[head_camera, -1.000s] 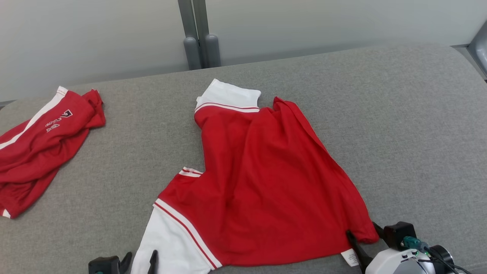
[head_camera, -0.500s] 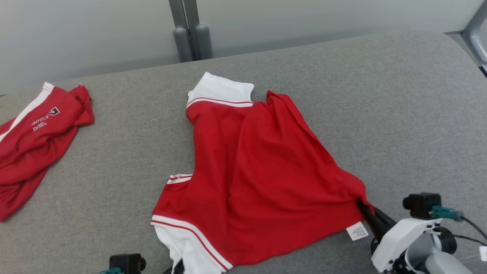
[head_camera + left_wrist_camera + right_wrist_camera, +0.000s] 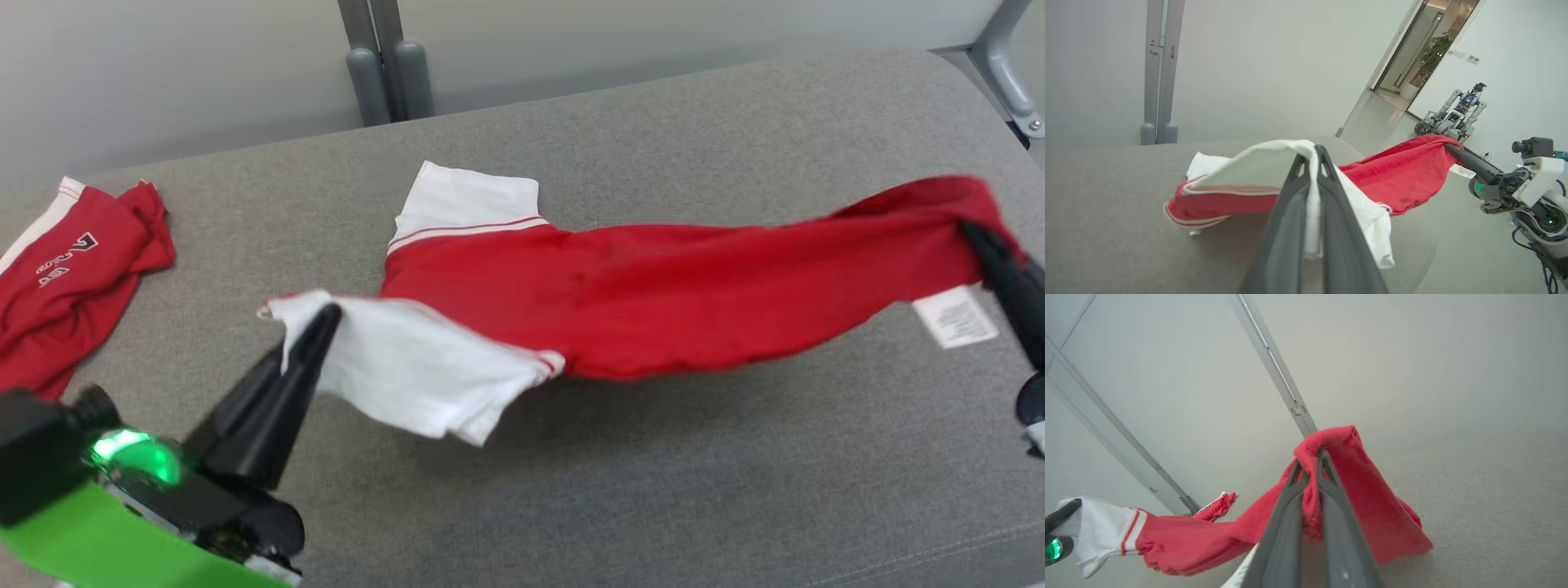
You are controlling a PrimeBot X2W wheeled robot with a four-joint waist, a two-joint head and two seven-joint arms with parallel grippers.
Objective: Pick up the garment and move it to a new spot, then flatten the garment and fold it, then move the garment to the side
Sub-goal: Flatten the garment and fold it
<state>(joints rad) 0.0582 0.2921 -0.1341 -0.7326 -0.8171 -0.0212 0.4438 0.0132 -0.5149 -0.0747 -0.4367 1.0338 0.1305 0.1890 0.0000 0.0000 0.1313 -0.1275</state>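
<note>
Left tool (image 3: pixel 326 314), right tool (image 3: pixel 971 233) pinch garment (image 3: pixel 694 302), stretched between them.

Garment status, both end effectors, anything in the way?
Left end effector shut on white sleeve. Right end effector shut on red hem. Garment stretched between them, mostly airborne. Second red garment at left, apart.

The grey fabric worktop (image 3: pixel 735 457) carries a crumpled red garment (image 3: pixel 73 278) well left of the left claw (image 3: pixel 326 314), and beyond the claw the white sleeve (image 3: pixel 465 200) of the red jersey (image 3: pixel 694 302).
</note>
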